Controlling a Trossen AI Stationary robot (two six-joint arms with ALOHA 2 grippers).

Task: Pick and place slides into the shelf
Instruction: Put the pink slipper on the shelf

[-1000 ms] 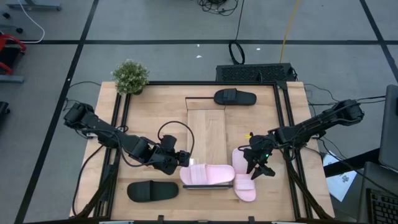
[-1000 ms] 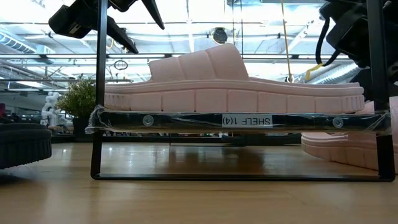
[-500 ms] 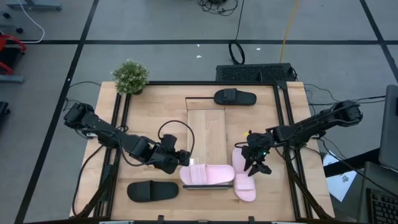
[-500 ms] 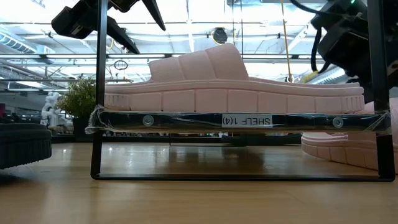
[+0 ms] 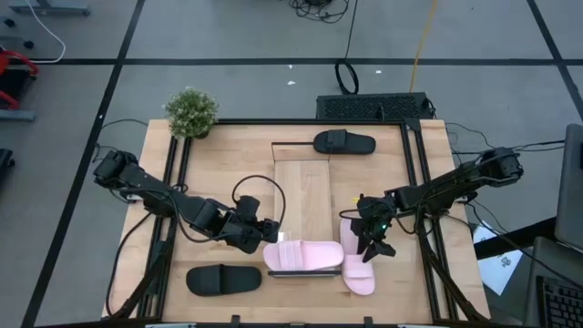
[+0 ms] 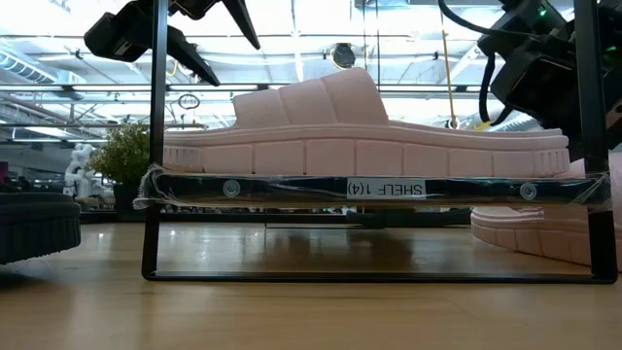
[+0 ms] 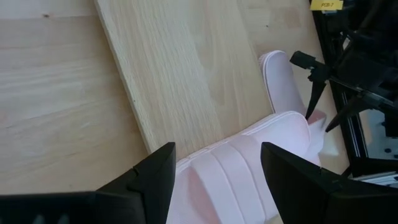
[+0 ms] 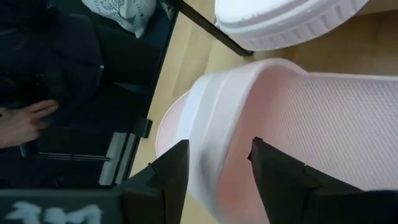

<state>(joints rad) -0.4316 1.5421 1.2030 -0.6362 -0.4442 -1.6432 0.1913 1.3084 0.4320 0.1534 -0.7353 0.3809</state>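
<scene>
Right pincer (image 5: 368, 244): fingers apart, straddling pale pink wide-strap slide (image 5: 358, 264) on wooden surface (image 5: 219, 164). Left pincer (image 5: 271, 235): apart, empty. Shelf (image 6: 379, 189) label: "SHELF 1(4)", upside down.

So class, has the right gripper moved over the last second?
Yes. In the high view the right gripper has shifted toward the shelf and now hangs above the pink slide lying beside it.
</scene>
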